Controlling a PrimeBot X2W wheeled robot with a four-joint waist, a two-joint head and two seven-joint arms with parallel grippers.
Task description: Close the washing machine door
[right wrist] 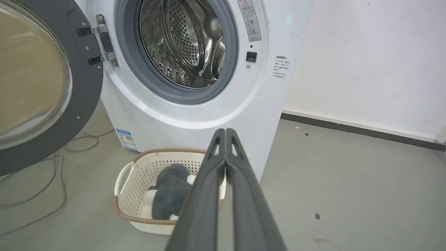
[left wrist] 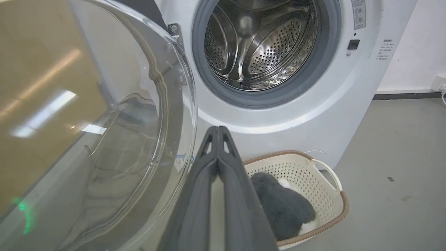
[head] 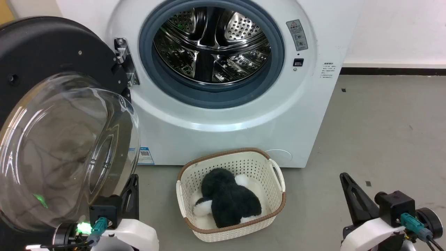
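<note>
The washing machine point(head: 223, 122) stands white in front of me, its steel drum point(head: 212, 42) exposed. The washing machine door point(head: 45, 48) is swung wide open to the left on its metal hinge point(head: 125, 62), with the clear glass bowl point(head: 66, 150) bulging toward me. My left gripper point(head: 134, 178) is shut and empty, just right of the bowl's lower edge; in the left wrist view the gripper point(left wrist: 217, 130) lies beside the door glass point(left wrist: 115, 132). My right gripper point(head: 345, 177) is shut and empty, low at the right, away from the door point(right wrist: 87, 90); its closed tips point(right wrist: 225, 132) point at the machine point(right wrist: 195, 115).
A cream plastic basket point(head: 277, 174) holding a black and white plush toy point(head: 226, 202) sits on the grey floor directly before the machine. Loose cables point(right wrist: 52, 174) lie on the floor under the open door. A white wall point(right wrist: 366, 62) and open floor lie to the right.
</note>
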